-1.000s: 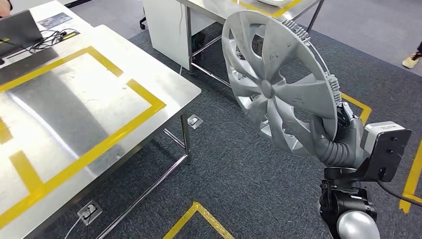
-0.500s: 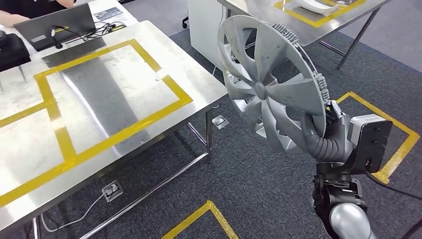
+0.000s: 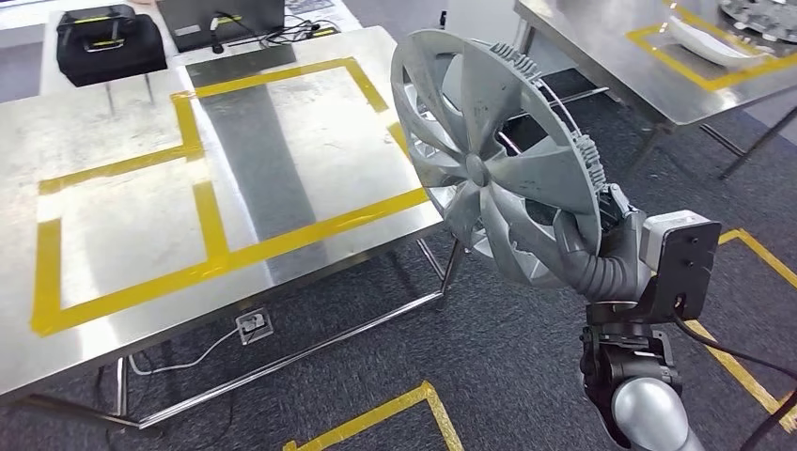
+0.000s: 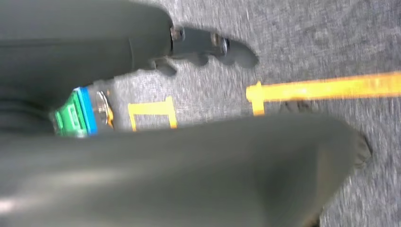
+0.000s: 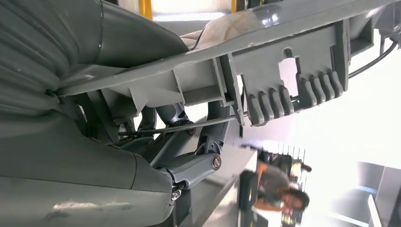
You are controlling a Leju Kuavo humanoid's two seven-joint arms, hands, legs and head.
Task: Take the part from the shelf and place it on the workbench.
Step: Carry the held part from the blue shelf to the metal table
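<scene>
Already off the shelf, the hubcap (image 3: 498,164) is gripped at its lower rim by the right hand (image 3: 587,246), upright just beside the desk (image 3: 122,235); placing remains.

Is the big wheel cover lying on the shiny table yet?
No, the right hand holds the wheel cover up in the air beside the table.

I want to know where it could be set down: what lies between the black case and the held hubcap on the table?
In the head view, bare steel tabletop with yellow tape rectangles lies between the black case and the silver plastic hubcap.
</scene>
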